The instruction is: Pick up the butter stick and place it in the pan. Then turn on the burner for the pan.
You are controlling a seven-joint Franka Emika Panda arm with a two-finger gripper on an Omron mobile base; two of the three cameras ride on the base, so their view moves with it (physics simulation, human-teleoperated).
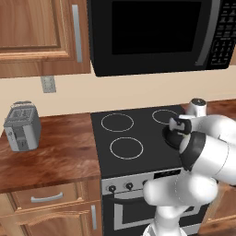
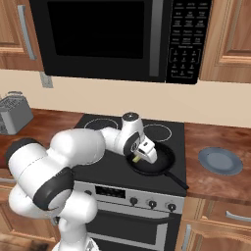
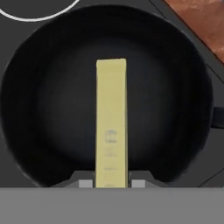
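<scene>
Our gripper (image 3: 111, 183) is clenched on the butter stick (image 3: 111, 122), its two fingertips (image 3: 85, 183) pressing the near end of the bar from either side, so the pale yellow length runs straight out ahead of the hand. Directly beyond it lies the pan (image 3: 52, 87), whose dark bowl surrounds the stick on all sides in the hand view; from the right base view the gripper (image 2: 138, 158) hangs just over the pan (image 2: 164, 162) with the butter stick (image 2: 135, 159) poking down toward its floor. Whether the far end already touches the black bottom we cannot tell. We judge the pick done and the carry all but done: the stick sits over the pan, yet the hand has not let go. Past the pan rim, the black cooktop (image 2: 98, 171) stretches away, and below the hand the row of stove knobs (image 2: 152, 203) waits untouched. A grey-blue plate (image 2: 220, 161) rests well off to the hand's right on the wooden counter (image 2: 206, 184). What remains for us is the release, then the burner knob.
</scene>
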